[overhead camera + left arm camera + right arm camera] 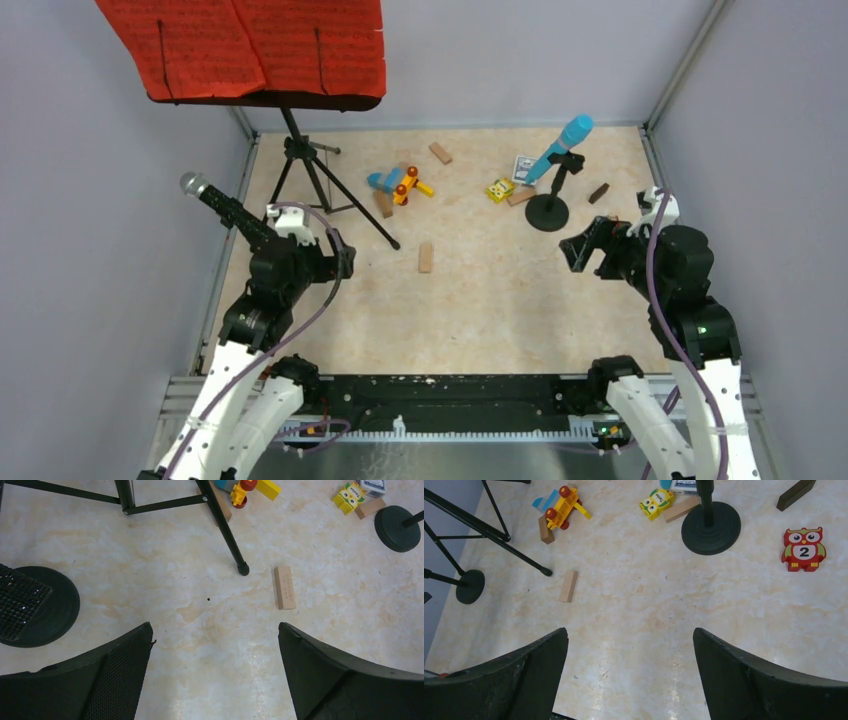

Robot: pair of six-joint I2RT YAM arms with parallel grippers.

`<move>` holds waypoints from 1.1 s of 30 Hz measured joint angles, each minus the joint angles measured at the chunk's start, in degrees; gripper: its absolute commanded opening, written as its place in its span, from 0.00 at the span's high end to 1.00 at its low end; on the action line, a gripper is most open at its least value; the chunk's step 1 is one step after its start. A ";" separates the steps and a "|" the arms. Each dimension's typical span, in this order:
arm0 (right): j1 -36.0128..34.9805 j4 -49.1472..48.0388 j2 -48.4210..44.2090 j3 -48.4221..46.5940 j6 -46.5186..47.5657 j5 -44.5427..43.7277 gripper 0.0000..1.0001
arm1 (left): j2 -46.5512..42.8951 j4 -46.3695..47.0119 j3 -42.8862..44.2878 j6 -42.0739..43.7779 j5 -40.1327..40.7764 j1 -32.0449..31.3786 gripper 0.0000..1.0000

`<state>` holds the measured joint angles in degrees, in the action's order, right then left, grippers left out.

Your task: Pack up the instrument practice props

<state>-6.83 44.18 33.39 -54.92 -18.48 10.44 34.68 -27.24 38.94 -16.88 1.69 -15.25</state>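
Black left gripper and right gripper were both spread wide, holding nothing. Silver-headed microphone sat just left of left gripper. Blue microphone stood on its holder just beyond right gripper. Music desk with red pages was far back-left.
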 measured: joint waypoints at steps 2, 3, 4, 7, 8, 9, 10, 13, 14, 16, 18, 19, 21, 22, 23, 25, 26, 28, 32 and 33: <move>0.00 0.02 0.02 0.00 -0.04 0.26 0.05 | 0.13 -0.61 0.46 0.00 0.57 0.00 0.01; 0.00 0.00 0.02 0.00 -0.09 0.48 0.05 | 0.37 -1.75 1.29 0.02 0.81 0.00 0.01; 0.00 0.00 0.02 0.00 -0.20 0.74 0.04 | 0.50 -2.62 2.16 0.04 0.96 0.00 0.01; 0.00 -0.52 0.07 0.07 -0.96 2.45 0.05 | 0.63 -4.61 5.62 0.42 1.25 0.00 0.01; 0.00 -1.36 0.07 0.15 -1.36 3.61 0.07 | 0.24 -4.57 6.25 0.63 1.42 0.00 0.01; 0.00 -2.25 0.17 0.17 -1.97 4.87 0.08 | -0.44 -4.50 6.43 0.79 1.73 0.00 0.01; 0.00 -3.58 0.28 0.39 -2.73 6.19 0.09 | -1.27 -4.72 6.40 0.79 1.95 0.00 0.01; -0.22 -7.96 0.61 1.84 -4.96 8.39 0.09 | -4.74 -5.18 5.97 0.83 2.40 0.00 0.01; -0.72 -9.46 0.90 2.47 -5.86 8.48 0.09 | -6.32 -5.22 5.60 0.90 2.69 0.00 0.01; -2.84 -11.32 1.68 2.95 -6.88 7.37 0.09 | -9.31 -5.62 5.40 0.94 4.00 -0.02 0.01; -7.93 -13.64 2.97 3.19 -7.56 4.70 0.09 | -11.65 -5.77 5.40 0.61 6.32 0.00 0.01; -11.15 -14.80 3.76 3.28 -7.69 2.93 0.09 | -12.41 -6.03 5.40 0.35 7.72 -0.02 0.01; -19.87 -17.62 5.92 3.69 -7.72 -2.10 0.09 | -13.20 -6.67 5.40 -0.42 10.49 -0.02 0.01; -25.05 -19.41 7.54 3.96 -7.50 -5.25 0.09 | -13.44 -7.08 5.40 -0.87 11.85 -0.02 0.01; -30.29 -21.33 9.70 4.11 -6.99 -8.39 0.09 | -13.70 -7.54 5.40 -1.25 13.03 -0.02 0.01; -37.81 -26.34 14.27 4.90 -5.60 -12.72 0.09 | -14.53 -7.89 5.40 -1.70 14.91 -0.02 0.01; -40.85 -30.01 17.22 5.53 -4.57 -14.27 0.09 | -15.23 -7.98 5.40 -1.95 15.91 -0.02 0.01; -43.95 -38.12 24.00 7.04 -2.27 -14.93 0.09 | -16.85 -7.98 5.40 -2.43 17.44 -0.02 0.01; -44.50 -52.04 37.77 7.76 2.05 -13.62 0.10 | -18.80 -7.98 5.40 -2.78 19.21 -0.02 0.01; -44.48 -54.80 41.68 6.93 3.17 -12.72 0.10 | -18.80 -7.98 5.40 -2.78 19.39 -0.02 0.01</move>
<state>-51.31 -10.61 75.07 -47.99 -15.31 -2.28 15.88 -35.22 44.34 -19.66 21.08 -15.27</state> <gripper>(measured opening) 0.906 0.987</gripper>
